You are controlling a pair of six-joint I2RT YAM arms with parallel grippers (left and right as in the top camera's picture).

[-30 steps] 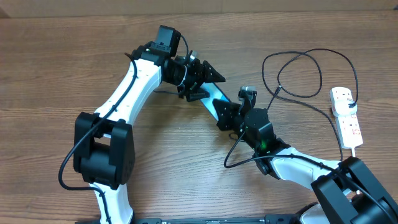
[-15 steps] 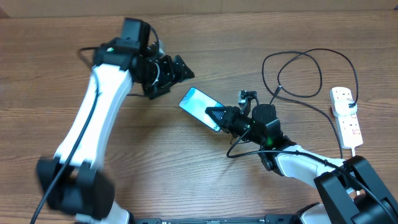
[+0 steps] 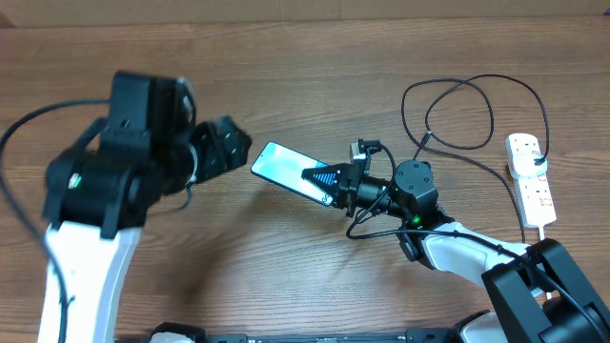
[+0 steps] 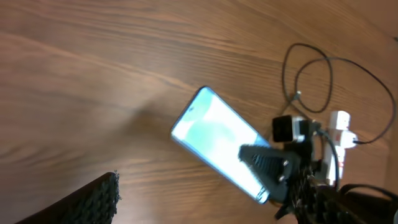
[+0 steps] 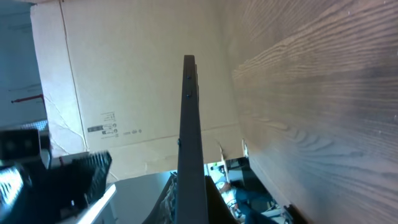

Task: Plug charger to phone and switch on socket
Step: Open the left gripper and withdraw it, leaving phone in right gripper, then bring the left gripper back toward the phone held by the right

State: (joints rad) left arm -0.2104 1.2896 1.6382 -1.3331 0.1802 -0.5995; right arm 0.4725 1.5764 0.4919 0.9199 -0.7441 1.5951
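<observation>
At centre, phone (image 3: 284,168): screen up, one short end clamped by your right gripper (image 3: 322,178)
Left gripper (image 3: 225,151): just left of phone, apart; its fingers are open
Charger (image 3: 426,135): looped far right, beside socket (image 3: 532,181)

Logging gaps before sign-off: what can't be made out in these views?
- Gripped end of the phone: covered by the right gripper, overhead and left wrist.
- Switches on the socket: too small overhead, partly behind the right arm in left wrist.
- The left gripper: blurred overhead, cut off by the left wrist frame edge.
- Plug of the charger: too small everywhere.
</observation>
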